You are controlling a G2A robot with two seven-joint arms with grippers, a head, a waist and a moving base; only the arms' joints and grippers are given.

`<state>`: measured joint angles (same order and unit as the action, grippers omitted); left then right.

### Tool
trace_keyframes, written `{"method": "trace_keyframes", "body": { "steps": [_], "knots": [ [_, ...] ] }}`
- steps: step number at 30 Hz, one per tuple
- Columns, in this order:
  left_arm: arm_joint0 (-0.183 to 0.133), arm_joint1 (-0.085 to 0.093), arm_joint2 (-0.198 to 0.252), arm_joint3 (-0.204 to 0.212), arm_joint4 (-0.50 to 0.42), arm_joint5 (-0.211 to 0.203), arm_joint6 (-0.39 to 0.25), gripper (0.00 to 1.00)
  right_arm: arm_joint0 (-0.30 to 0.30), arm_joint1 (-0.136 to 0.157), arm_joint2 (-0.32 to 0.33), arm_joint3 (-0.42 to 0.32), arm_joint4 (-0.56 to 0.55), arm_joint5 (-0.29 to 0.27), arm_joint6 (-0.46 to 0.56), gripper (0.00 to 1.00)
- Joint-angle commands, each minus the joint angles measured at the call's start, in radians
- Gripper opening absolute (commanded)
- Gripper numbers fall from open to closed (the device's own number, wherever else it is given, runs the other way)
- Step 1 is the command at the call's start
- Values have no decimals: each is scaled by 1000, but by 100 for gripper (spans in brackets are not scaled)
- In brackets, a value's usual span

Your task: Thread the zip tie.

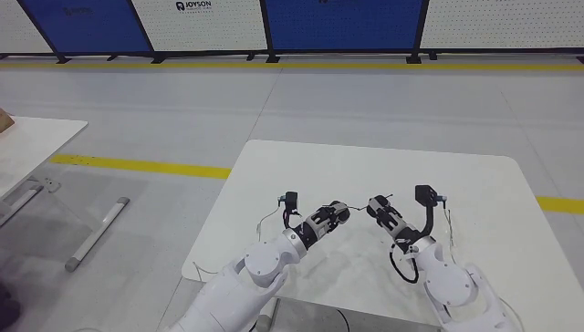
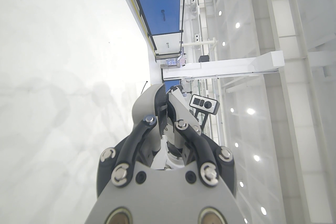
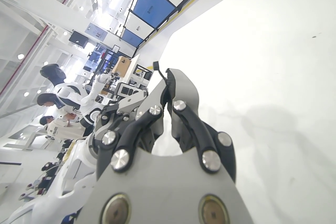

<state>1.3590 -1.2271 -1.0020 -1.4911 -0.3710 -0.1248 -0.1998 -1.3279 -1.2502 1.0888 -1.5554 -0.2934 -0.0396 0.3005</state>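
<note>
Both arms hang over the near middle of the white table [image 1: 365, 163], their tips almost meeting. My right gripper [image 3: 167, 73] is shut on a thin black zip tie [image 3: 158, 69], whose small square head sticks out past the fingertips. My left gripper [image 2: 164, 90] is shut on the tie's other end, and a short black tip [image 2: 144, 86] pokes out beside its grey finger. From above, the left gripper [image 1: 339, 212] and right gripper [image 1: 374, 206] face each other, with the tie [image 1: 358, 208] a fine dark line between them.
The table's left edge [image 1: 214, 213] runs close to the left arm. A second white table [image 1: 36, 140] stands off to the left across the floor. Blue and white partition panels [image 1: 347, 8] line the back, with bare tabletop beyond the grippers.
</note>
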Motion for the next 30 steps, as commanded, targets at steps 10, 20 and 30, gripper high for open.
{"method": "trace_keyframes", "body": {
  "steps": [10, 20, 30],
  "knots": [
    [0, 0, 0, 0, 0, 0, 0, 0, -6, -2, 17, -1, 58, -29, 41, 0],
    [0, 0, 0, 0, 0, 0, 0, 0, -5, 0, 37, -1, 143, -51, 120, 0],
    [0, 0, 0, 0, 0, 0, 0, 0, -5, 0, 37, -1, 143, -51, 120, 0]
  ]
}}
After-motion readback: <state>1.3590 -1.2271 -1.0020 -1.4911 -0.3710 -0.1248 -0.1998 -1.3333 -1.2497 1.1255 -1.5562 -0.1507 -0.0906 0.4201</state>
